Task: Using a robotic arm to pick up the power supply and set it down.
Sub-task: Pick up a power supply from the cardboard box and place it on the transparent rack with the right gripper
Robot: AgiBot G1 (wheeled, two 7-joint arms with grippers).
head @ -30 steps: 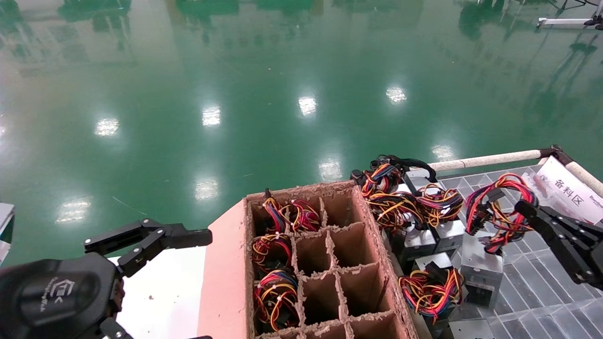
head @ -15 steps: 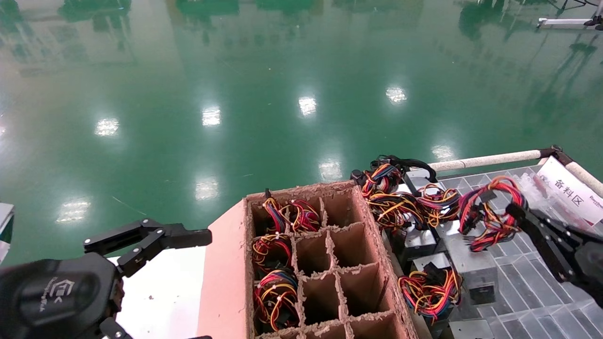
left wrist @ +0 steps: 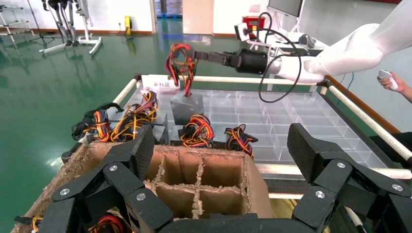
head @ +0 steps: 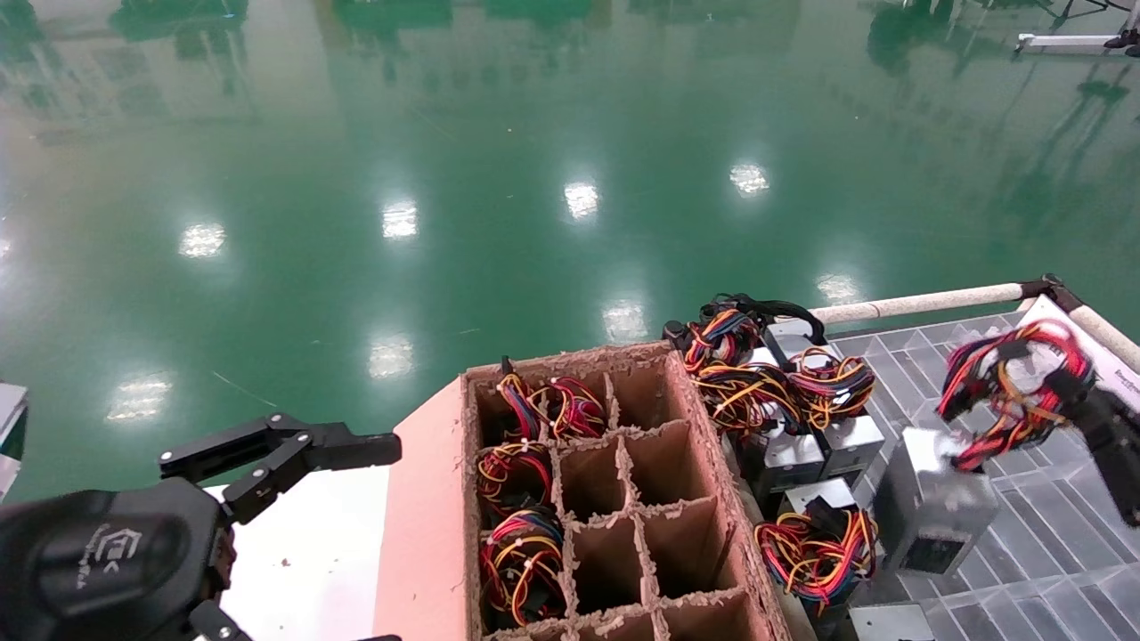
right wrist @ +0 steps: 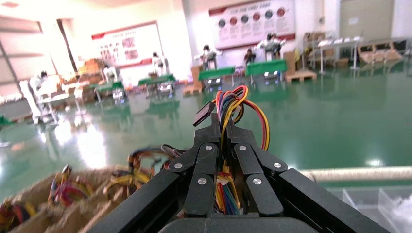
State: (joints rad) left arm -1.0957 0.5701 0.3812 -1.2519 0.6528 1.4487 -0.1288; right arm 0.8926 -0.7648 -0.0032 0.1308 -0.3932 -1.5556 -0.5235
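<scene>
The right end effector is closed on the looped wire bundle of the power supply; in the right wrist view its fingers pinch the red, yellow and orange wires between them. The power supply, a small silver-grey metal box, hangs tilted from this bundle over the clear gridded tray, to the right of the brown cardboard divider box. In the left wrist view the box appears lifted above the tray, below the white tubular right arm with its loose black cable. Whether its lower edge touches the tray cannot be told.

Other power supplies with coloured wire bundles stand crowded between the divider box and the held unit. Several left-hand compartments of the divider box and the top middle one contain wire bundles; the other middle and right compartments visible show bare cardboard.

The left end effector rests idle at the lower left, beside the divider box, with its fingers spread wide apart. A white label with printed characters lies at the tray's far right edge, beside a padded rail. The floor beyond is glossy green.
</scene>
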